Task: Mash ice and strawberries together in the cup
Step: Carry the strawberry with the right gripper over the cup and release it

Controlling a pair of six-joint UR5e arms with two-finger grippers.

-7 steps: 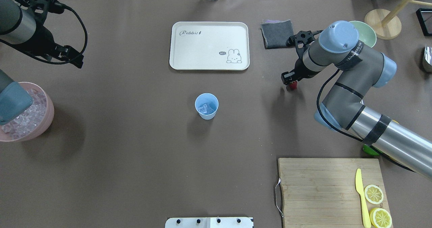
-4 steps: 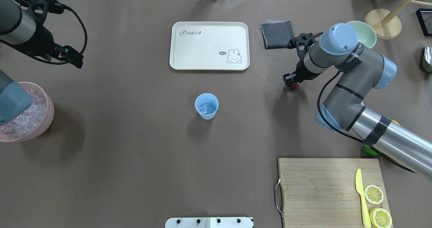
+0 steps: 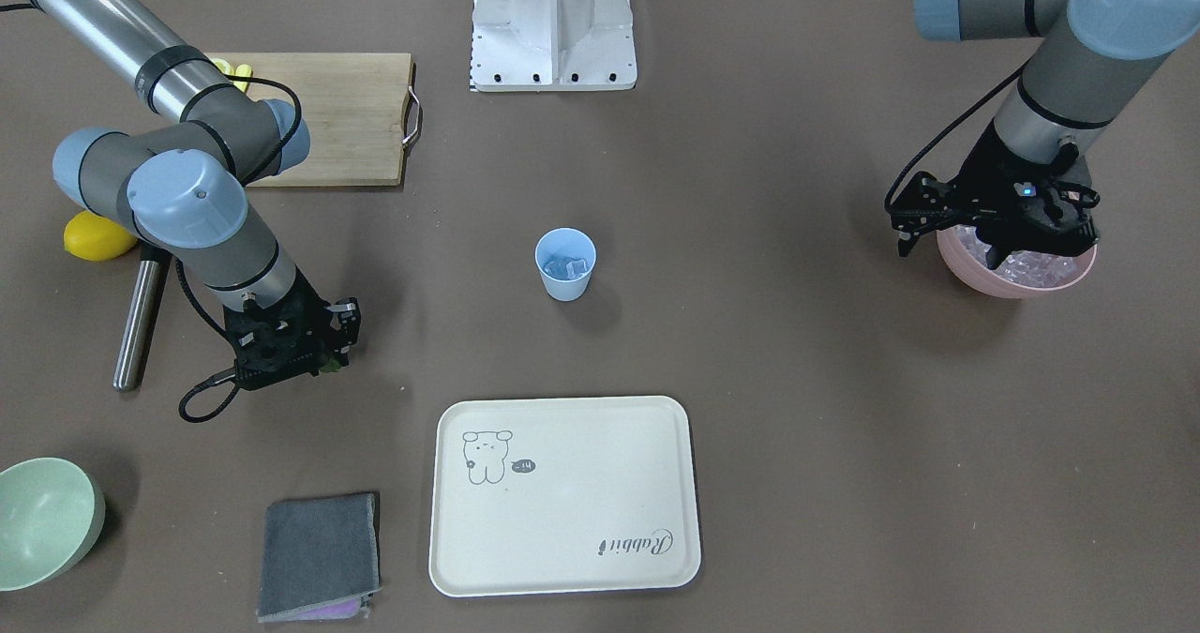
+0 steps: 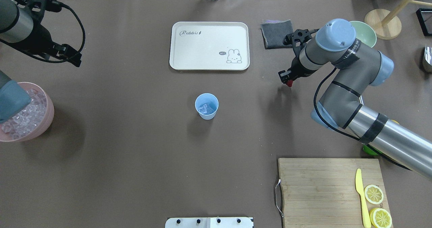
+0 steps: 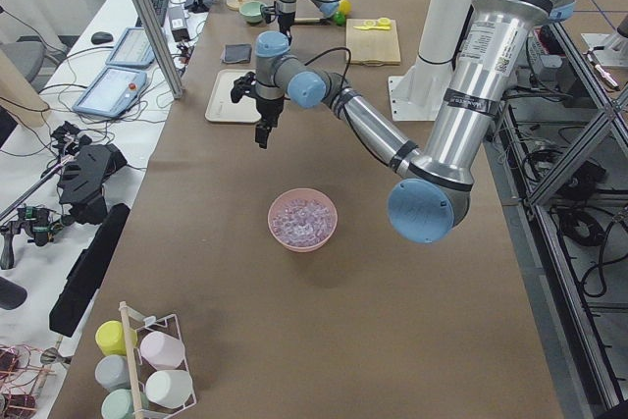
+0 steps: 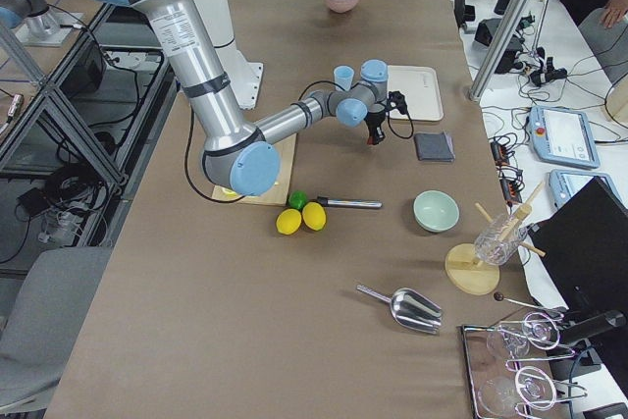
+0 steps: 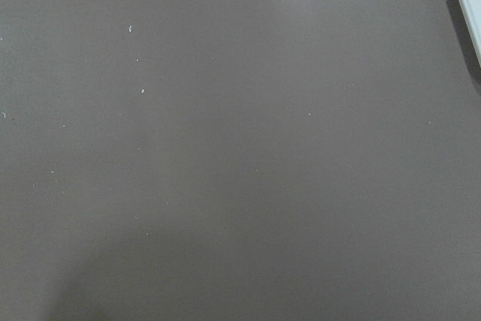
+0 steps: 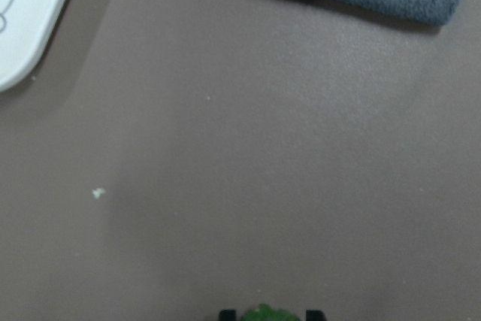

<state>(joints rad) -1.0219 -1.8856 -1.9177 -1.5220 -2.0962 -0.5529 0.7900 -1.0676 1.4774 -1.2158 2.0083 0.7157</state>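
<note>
The light-blue cup (image 4: 206, 111) stands mid-table with a few clear ice cubes (image 4: 206, 108) inside; it also shows in the front view (image 3: 565, 281). My right gripper (image 4: 288, 80) is shut on the small red strawberry (image 4: 289, 83), held just above the table right of the cup. Its green cap (image 8: 263, 313) shows between the fingertips in the right wrist view. My left gripper (image 4: 75, 59) hangs high at the far left, apart from the pink bowl (image 4: 47, 120) of ice. It holds nothing, and its wrist view shows only bare table and an edge of the white tray, so it looks open.
A white rabbit tray (image 4: 209, 45) lies behind the cup. A grey cloth (image 4: 277, 33) and a pale green bowl (image 4: 368, 35) are at the back right. The cutting board (image 4: 320, 187) carries a yellow knife and lemon slices. A metal rod (image 3: 141, 319) lies by a lemon (image 3: 94, 237).
My right gripper has moved slightly left, toward the cup side, with the strawberry in it. The left arm has drifted a little toward the table's back.
</note>
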